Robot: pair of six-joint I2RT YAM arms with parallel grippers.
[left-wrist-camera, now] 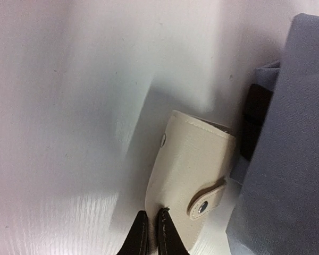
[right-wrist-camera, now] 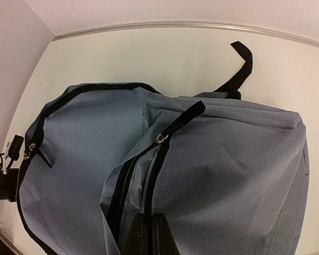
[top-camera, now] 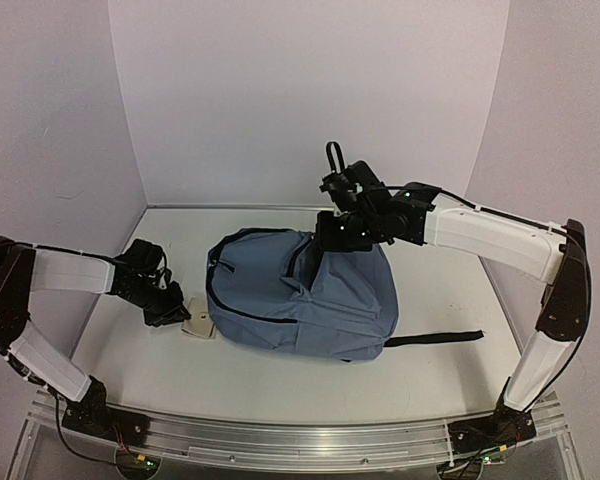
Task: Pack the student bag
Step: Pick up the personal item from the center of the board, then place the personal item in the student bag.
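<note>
The left tool point(left-wrist-camera: 152, 228) has its two dark fingers almost together, nipped on the near corner of a cream snap wallet point(left-wrist-camera: 191, 170). The wallet lies flat on the white tabletop point(left-wrist-camera: 69, 133). Its strap tab point(left-wrist-camera: 206, 199) is fastened by a metal stud, and a second stud shows on its left edge. The wallet's far end lies right against the side of the student bag point(top-camera: 300, 295), with a dark strip in between that cannot be made out. So the bag's grey-blue fabric blocks the way to the right of this tool, while the tabletop to its left lies bare.

The right tool point(right-wrist-camera: 151, 236) sits at the top of the bag, fingers together against the black zipper edge of the front pocket. Whether any cloth is caught between them cannot be told. The zipper there stands partly parted, its metal pull point(right-wrist-camera: 160, 139) high on the track.

The bag lies mid-tabletop between both arms. One black strap point(top-camera: 435, 338) trails flat from it towards the right arm.
</note>
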